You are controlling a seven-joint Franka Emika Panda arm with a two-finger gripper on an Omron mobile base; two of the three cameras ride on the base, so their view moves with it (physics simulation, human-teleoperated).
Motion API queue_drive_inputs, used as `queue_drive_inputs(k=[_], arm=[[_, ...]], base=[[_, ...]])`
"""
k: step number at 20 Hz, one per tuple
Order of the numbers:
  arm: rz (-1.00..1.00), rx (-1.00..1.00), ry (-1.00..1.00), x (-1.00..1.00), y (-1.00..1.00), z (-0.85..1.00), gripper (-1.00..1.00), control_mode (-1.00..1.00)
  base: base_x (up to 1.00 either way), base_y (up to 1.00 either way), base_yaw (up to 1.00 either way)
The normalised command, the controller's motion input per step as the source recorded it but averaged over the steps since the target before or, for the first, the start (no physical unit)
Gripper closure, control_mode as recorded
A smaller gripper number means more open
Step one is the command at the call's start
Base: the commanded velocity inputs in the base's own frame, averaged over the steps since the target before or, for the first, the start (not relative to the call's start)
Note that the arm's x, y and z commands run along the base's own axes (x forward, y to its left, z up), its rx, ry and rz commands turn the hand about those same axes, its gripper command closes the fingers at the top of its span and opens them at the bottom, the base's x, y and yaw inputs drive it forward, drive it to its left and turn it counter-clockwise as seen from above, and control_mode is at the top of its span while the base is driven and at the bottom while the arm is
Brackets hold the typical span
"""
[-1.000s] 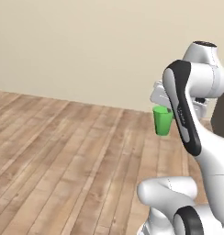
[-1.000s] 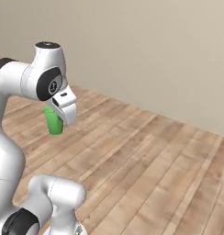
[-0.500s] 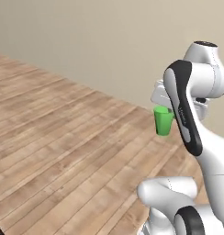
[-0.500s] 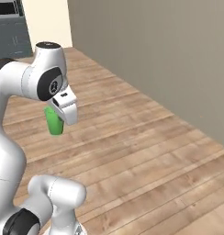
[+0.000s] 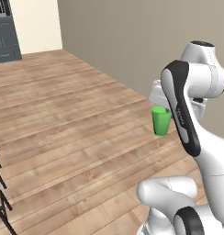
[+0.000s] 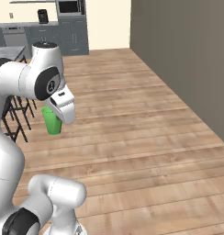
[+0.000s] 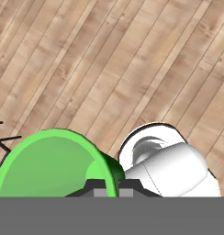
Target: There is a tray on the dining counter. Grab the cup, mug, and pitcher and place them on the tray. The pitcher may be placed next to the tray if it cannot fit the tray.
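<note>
While one green cup (image 5: 161, 120) hangs upright above the wooden floor (image 5: 72, 137), the single white arm (image 5: 182, 108) carries it clear of any surface; its gripper (image 7: 112, 184) is pinched on the cup's rim, one finger inside and one outside, as the hand view shows from above, with the cup's open mouth in the lower left of that view; in the left base view the cup sits just beside the arm's dark-banded forearm, below the pale hand; in the right base view the cup (image 6: 53, 120) hangs under the hand, partly hidden by it; the arm rises from its base, bends at a raised elbow and folds back, so that the hand is tucked close to the robot's own body and points down; several dark stools (image 6: 17, 108) stand behind the arm in the right base view, their count hard to tell; grey cabinets (image 6: 63, 32) line the far wall, and one plain grey wall (image 6: 187, 55) runs along the right.
</note>
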Motion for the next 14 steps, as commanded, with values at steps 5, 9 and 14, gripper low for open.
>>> queue_drive_inputs(k=[5,9,14], arm=[[0.00,0.00,0.00,0.00,0.00,0.00,1.00,1.00],[0.00,0.00,0.00,0.00,0.00,0.00,1.00,1.00],[0.00,0.00,0.00,0.00,0.00,0.00,1.00,1.00]], base=[[0.88,-0.88,0.36],[0.76,-0.88,0.43],[0.72,-0.27,0.74]])
